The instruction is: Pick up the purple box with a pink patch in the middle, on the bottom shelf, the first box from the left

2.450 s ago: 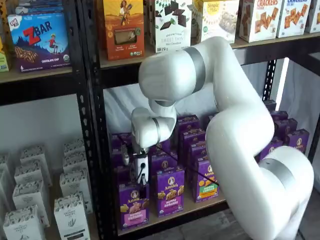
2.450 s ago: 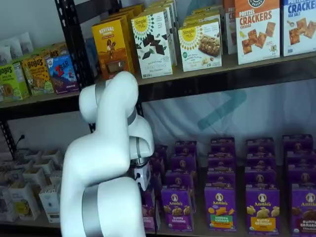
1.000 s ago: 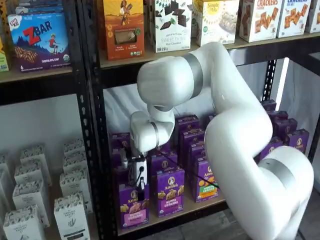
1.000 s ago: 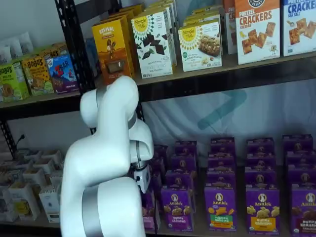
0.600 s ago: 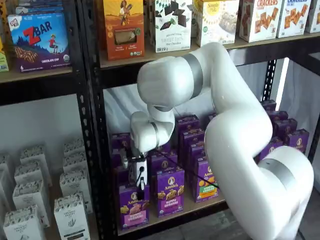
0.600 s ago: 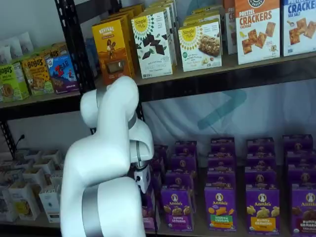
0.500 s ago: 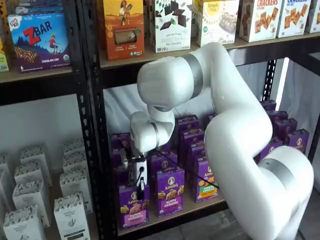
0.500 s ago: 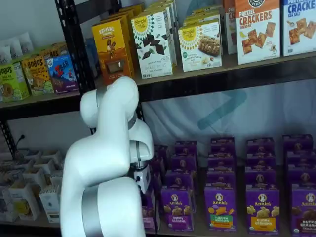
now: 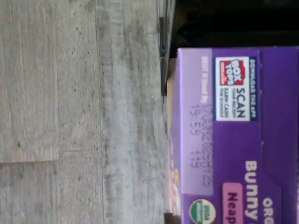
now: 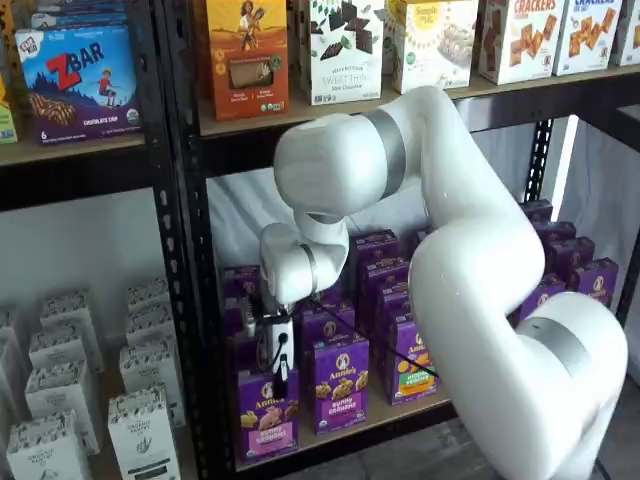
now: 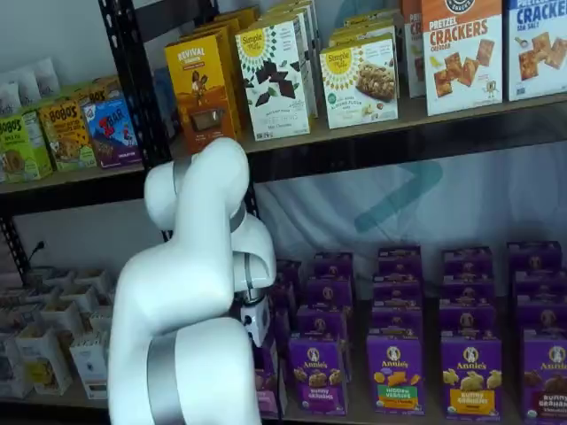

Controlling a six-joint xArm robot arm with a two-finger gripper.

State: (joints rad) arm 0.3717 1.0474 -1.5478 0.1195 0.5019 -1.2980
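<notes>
Jaws state cannot be told: the gripper [image 10: 279, 372] shows in a shelf view only as a white body with a black part hanging side-on, right above the top edge of the purple box [image 10: 266, 415], and whether it touches the box is not clear. In the other shelf view the gripper's white body [image 11: 257, 320] peeks out from behind the arm, the fingers hidden.

The purple box stands upright at the near left end of the bottom shelf [image 10: 360, 425], its pink band across the lower front, a rabbit logo above. Just right of it stands another purple box [image 10: 339, 383] marked Bunny Grahams, and further purple boxes fill the rows behind and to the right.

From the wrist view, the purple box's top flap [image 9: 233, 135] fills much of the picture, with a Box Tops patch and a faint date stamp; grey floor [image 9: 79, 112] lies beyond the shelf edge.

The white arm [image 10: 460, 270] bends down from the right in front of the rack.
</notes>
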